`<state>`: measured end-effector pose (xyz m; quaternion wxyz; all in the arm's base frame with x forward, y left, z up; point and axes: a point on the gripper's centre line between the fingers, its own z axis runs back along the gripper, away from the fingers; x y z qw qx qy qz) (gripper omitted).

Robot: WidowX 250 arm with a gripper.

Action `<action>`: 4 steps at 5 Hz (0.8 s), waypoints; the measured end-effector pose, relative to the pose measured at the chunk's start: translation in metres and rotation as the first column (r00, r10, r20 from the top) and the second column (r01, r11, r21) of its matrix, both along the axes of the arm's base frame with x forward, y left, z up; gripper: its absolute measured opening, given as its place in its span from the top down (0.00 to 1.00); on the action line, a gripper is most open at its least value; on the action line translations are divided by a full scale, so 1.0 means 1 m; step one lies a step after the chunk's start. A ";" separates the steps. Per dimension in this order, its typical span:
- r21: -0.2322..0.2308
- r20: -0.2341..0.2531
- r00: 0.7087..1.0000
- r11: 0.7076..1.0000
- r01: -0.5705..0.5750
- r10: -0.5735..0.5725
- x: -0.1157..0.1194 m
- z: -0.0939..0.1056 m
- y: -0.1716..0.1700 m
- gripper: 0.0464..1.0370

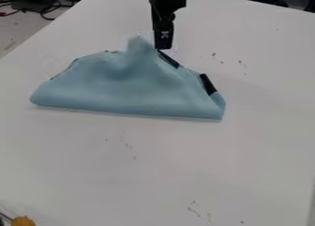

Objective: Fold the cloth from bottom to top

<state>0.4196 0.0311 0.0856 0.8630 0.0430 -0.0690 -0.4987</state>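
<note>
The white table (166, 160) spreads beneath everything, and on its upper left part lies the light blue cloth (132, 91), a low, wide shape with a nearly straight lower edge and two sloping sides. That straight edge looks like the crease, so I judge the fold to be well along, with the upper layer needing to be laid flat and let go. Next in size is the black gripper (162, 45), hanging at the cloth's top edge, just beside a raised peak of fabric; whether it is released, clenched or grasping the cloth I cannot tell. The main risk sits there: if it lifts away with fabric caught in it, the upper layer could be dragged off line or the whole cloth pulled up the table. If it lets go too early or too high, the peak could slump into a wrinkle or slide back toward the crease. Pressing down too far could shove the soft layers into a bunch, since little seems to anchor them. Smaller are the two dark strips (208, 84) along the right slope; their uneven line suggests that the layers' edges may not meet there. An orange object (23, 221) sits at the lower left corner, well apart from the work.
</note>
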 end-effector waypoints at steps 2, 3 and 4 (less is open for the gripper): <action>0.001 0.021 1.000 1.000 0.006 -0.006 0.005 0.009 -0.013 0.04; 0.003 -0.046 0.997 0.998 -0.058 0.058 -0.025 0.009 -0.039 0.04; -0.040 -0.150 0.968 0.977 -0.207 0.199 -0.061 0.011 -0.054 0.04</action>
